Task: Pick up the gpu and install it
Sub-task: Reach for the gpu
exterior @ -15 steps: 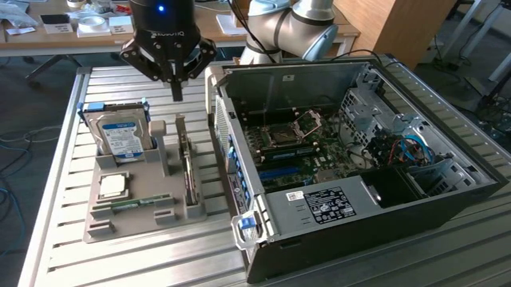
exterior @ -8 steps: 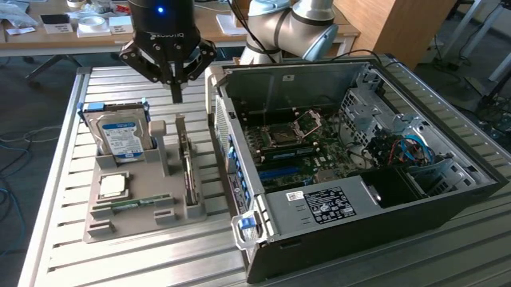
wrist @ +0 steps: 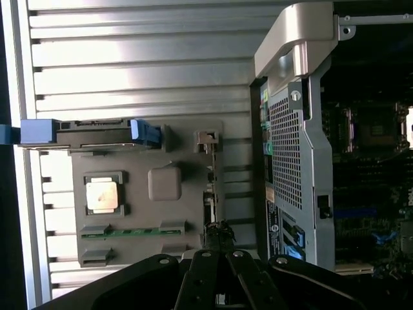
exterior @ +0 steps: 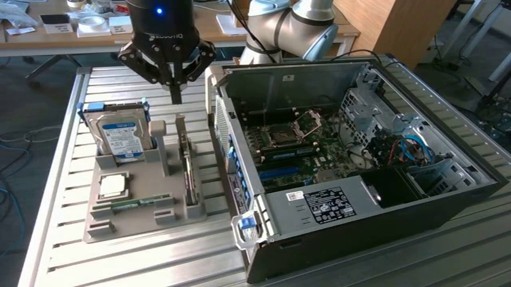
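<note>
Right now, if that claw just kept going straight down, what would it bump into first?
Probably the gpu, standing on edge in the gray holder. The gripper hangs above one end of it, though depth is hard to judge.

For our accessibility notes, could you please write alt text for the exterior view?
A robot gripper hangs above the far end of the gpu, which stands on edge in a grey holder on a slatted metal table. The holder also carries an upright hard drive, and an open computer case lies at the exterior view's right.

Silver arm (exterior: pixel 294 25), blk Robotiq hand (exterior: pixel 176 95)
</note>
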Controlling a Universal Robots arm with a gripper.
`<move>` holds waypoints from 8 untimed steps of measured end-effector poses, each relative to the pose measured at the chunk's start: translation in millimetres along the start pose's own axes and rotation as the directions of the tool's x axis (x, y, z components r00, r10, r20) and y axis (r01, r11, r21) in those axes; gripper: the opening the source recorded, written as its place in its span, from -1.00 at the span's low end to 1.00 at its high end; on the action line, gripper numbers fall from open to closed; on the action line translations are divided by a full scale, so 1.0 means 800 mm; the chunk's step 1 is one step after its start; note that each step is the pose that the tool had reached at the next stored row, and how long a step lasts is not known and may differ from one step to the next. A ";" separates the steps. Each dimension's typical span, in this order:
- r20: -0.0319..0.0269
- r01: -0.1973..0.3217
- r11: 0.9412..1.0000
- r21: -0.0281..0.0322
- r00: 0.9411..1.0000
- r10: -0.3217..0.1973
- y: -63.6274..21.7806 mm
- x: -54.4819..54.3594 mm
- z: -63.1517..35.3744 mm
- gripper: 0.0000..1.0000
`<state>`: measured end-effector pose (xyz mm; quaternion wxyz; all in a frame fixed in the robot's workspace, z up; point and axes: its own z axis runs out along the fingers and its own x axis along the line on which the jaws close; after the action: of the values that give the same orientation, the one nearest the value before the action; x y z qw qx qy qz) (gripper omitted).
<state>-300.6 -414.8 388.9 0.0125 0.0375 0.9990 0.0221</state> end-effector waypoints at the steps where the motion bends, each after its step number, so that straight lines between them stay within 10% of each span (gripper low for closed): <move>1: 0.000 0.000 1.000 0.000 1.000 0.000 0.000 0.000 0.000 -0.79; 8: 0.000 0.000 1.000 0.000 1.000 0.000 -0.002 0.000 0.000 -0.79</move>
<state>-300.7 -416.2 388.9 0.0124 0.0373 0.9990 0.0221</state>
